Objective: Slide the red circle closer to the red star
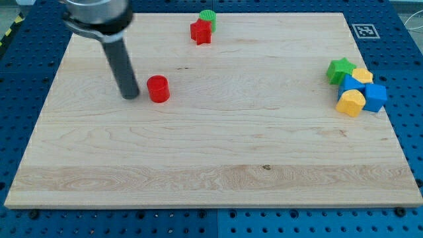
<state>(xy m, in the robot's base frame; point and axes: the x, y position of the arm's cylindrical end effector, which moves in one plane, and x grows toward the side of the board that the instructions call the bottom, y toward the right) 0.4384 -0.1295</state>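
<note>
Red circle [158,88], my tip [131,96] just beside

Single cam, high front oblique, mid range; whole board [211,152] in frame, my tip [130,96] upper left.

The wooden surface [211,145] holds a red circle [158,88], a red star [201,31], a green circle [209,17], and a bunch of green, yellow and blue blocks [357,87].

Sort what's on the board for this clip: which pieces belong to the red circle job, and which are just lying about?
Part of the job:
- red circle
- red star
- my tip, just to the view's left of the circle

Lying about:
- green circle, touching the red star
- green star
- two yellow blocks
- two blue blocks
</note>
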